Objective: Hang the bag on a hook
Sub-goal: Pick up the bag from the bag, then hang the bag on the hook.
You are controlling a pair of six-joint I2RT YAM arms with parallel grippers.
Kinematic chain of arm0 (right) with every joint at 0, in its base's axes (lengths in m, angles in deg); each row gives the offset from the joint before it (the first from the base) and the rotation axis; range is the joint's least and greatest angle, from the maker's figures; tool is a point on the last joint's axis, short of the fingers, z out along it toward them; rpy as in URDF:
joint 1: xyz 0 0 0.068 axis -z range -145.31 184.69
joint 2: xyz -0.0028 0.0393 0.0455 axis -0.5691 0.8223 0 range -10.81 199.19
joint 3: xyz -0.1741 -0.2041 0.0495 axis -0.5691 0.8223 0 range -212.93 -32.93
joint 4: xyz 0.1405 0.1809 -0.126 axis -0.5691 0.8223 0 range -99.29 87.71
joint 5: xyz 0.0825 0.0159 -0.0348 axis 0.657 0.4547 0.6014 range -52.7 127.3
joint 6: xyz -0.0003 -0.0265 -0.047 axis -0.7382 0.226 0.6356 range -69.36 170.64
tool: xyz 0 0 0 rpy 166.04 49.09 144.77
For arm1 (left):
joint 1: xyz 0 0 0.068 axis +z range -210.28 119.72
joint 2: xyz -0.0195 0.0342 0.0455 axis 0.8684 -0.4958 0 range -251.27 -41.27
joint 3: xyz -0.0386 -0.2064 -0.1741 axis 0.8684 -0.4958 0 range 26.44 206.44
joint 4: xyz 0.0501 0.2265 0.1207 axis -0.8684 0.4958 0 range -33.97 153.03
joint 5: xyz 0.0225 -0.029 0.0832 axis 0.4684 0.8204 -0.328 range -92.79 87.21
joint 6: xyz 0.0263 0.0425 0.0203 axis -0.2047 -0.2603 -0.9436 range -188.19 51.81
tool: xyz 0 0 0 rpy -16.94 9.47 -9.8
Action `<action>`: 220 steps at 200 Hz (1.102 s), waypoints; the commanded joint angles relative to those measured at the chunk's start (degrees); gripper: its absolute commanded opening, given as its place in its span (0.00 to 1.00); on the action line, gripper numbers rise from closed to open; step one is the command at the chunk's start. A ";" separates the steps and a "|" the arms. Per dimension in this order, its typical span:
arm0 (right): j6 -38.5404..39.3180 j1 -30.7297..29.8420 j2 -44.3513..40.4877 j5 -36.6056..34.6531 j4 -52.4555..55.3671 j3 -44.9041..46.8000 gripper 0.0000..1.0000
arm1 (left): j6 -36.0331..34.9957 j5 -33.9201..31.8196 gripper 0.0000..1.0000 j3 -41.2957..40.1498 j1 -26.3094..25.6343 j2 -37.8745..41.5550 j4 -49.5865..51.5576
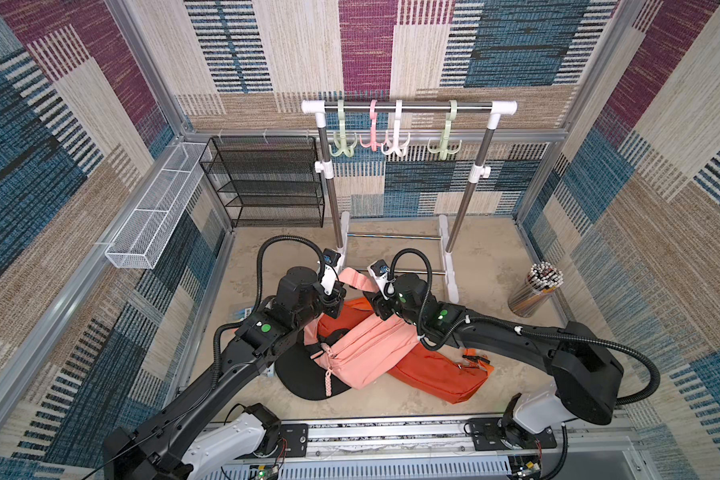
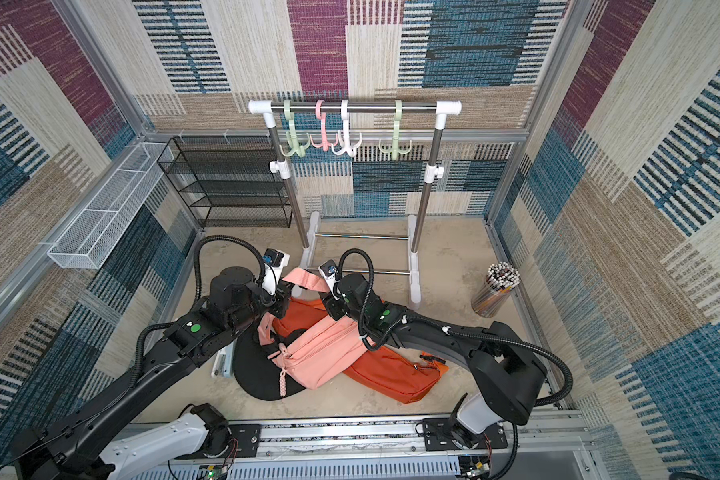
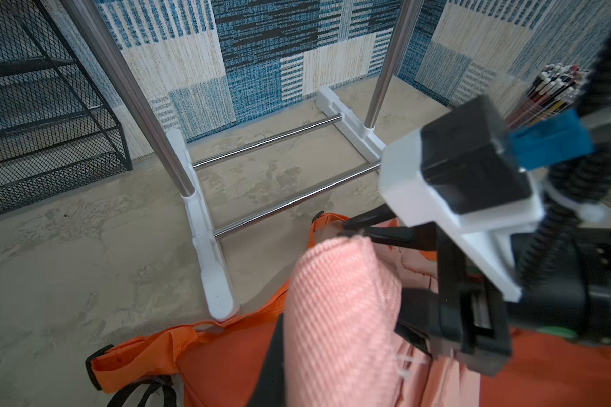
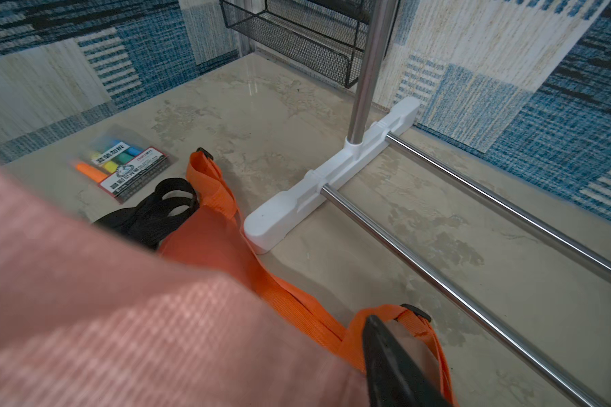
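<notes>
The pink bag (image 1: 366,349) lies on the floor across an orange bag (image 1: 433,374) and a black bag (image 1: 304,374). Its pink strap (image 1: 352,278) rises from it and spans the short gap between my two grippers. My left gripper (image 1: 336,296) is shut on the strap; in the left wrist view the strap (image 3: 339,317) fills the jaws beside one dark finger (image 3: 274,356). My right gripper (image 1: 370,296) is half open and closing at the strap's other end, and one of its fingers (image 4: 385,356) shows next to the strap (image 4: 120,317). Several hooks, such as the pink hook (image 1: 371,139), hang on the rail (image 1: 408,108) high behind.
The rack's white feet (image 1: 447,257) and low steel bars stand just behind the grippers. A black mesh shelf (image 1: 267,183) sits at the back left and a white wire basket (image 1: 154,216) on the left wall. A pencil cup (image 1: 535,291) stands right. A marker pack (image 4: 124,169) lies by the black bag.
</notes>
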 commanded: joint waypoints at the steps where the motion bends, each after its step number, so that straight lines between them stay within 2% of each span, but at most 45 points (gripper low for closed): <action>1: -1.30 1.53 -1.20 -3.38 -4.27 0.20 0.22 | -0.66 3.15 0.00 2.35 0.26 0.32 0.35; 10: -0.87 2.11 -2.39 -3.47 -3.93 0.14 0.17 | -0.75 4.57 0.00 3.69 0.33 -0.16 0.41; 31: 0.57 2.67 -5.88 -4.87 -1.53 -1.69 0.12 | -0.89 10.10 0.00 8.37 0.33 -2.89 1.34; 53: 2.35 3.17 -9.95 -5.11 1.57 -5.06 0.07 | -0.32 16.32 0.00 16.49 0.10 -8.29 3.39; 75: 3.44 3.83 -12.66 -5.81 5.40 -10.18 0.07 | 0.22 20.92 0.00 25.86 -0.87 -14.18 4.58; 137: 4.72 11.07 -14.43 -8.70 11.64 -21.20 0.06 | -1.37 22.10 0.00 50.41 -3.17 -30.15 10.14; 178: 3.99 16.80 -11.69 -8.20 16.10 -28.62 0.05 | -0.32 24.41 0.00 72.85 -3.27 -45.35 18.14; 198: 3.60 18.63 -9.33 -9.18 19.91 -33.29 0.05 | -0.14 24.48 0.00 88.08 -3.19 -54.31 25.16; 220: 2.55 21.18 -7.35 -6.70 23.61 -37.05 0.05 | 0.04 24.66 0.00 105.19 -3.18 -63.54 31.49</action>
